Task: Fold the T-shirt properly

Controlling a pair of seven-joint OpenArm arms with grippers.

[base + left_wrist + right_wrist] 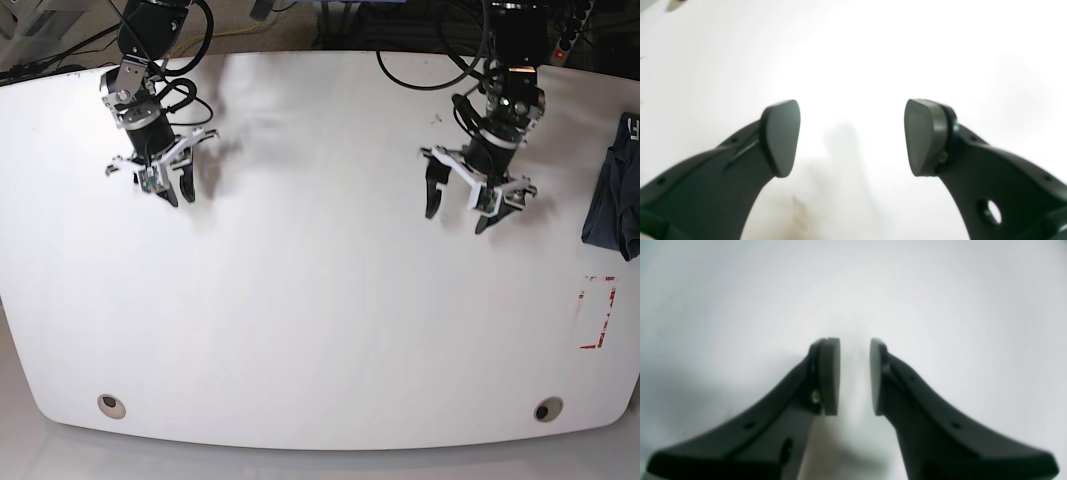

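Your left gripper [459, 211] hangs wide apart, empty; right gripper [175, 190] w/ narrow gap, empty; T-shirt [613, 202] bunched at table [320, 340] edge.

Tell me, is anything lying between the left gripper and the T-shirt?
Nothing visible does. Only bare white table lies between the open left gripper and the T-shirt, which is bunched at the table's edge on that gripper's side.

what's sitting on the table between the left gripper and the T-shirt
Nothing: in the base view only bare white table lies between the open left gripper and the T-shirt bunched at the table's edge.
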